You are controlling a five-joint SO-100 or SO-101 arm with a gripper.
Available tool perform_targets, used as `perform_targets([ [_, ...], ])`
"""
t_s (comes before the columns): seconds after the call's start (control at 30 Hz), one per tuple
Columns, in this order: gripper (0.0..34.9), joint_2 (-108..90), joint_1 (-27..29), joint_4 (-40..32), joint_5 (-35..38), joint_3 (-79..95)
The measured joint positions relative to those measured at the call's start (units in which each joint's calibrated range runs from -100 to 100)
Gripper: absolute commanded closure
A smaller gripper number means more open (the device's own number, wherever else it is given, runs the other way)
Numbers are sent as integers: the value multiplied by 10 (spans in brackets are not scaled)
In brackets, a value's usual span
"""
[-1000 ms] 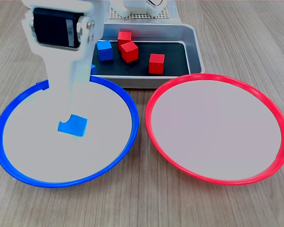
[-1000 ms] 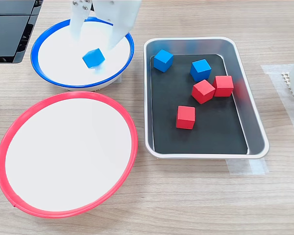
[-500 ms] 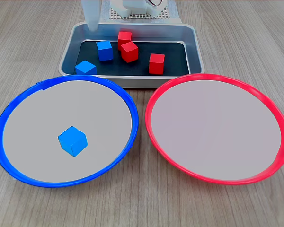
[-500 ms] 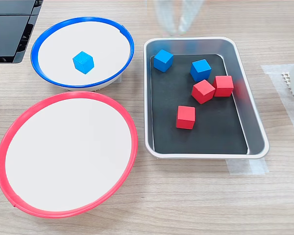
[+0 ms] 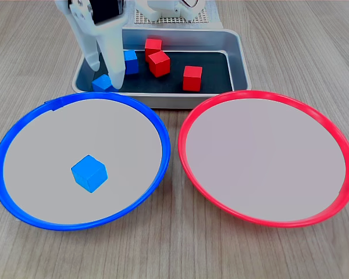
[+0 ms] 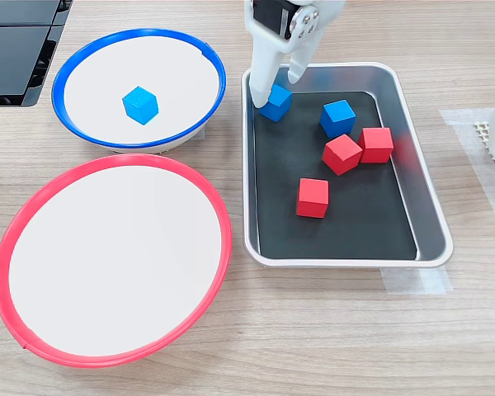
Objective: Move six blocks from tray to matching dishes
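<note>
In both exterior views my white gripper (image 5: 106,78) (image 6: 278,89) hangs open in the near-left corner of the silver tray (image 5: 238,52) (image 6: 433,227), as the first exterior view shows it. Its two fingers straddle a blue block (image 5: 102,83) (image 6: 275,105), partly hiding it. Also in the tray lie a second blue block (image 5: 130,61) (image 6: 338,118) and three red blocks (image 5: 192,78) (image 6: 313,197). One blue block (image 5: 89,173) (image 6: 140,105) rests in the blue-rimmed dish (image 5: 125,133) (image 6: 177,74). Nothing lies in the red-rimmed dish (image 5: 266,157) (image 6: 107,256).
The arm's white base (image 5: 168,9) stands behind the tray. Dark flat equipment (image 6: 16,37) lies at the second exterior view's top left, beside the blue dish. Clear tape (image 6: 412,280) holds the tray's corner to the wooden table.
The gripper let go of a blue block in the blue dish, rose out of sight, then came down open over the tray around another blue block.
</note>
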Motion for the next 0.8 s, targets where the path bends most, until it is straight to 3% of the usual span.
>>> perform_targets([
  [0.1,179,16,0,-7,11,2],
  [0.17,203,26,0,-14,17,2],
  [0.27,346,40,0,-28,27,2],
  [0.43,347,44,-9,-2,45,-7],
  [0.53,348,43,-35,95,45,-70],
  [0.57,348,39,-50,170,37,-118],
  [0.6,348,39,-57,201,31,-140],
  [0.7,348,40,-110,290,-33,-256],
  [0.8,348,69,-124,251,-127,-355],
])
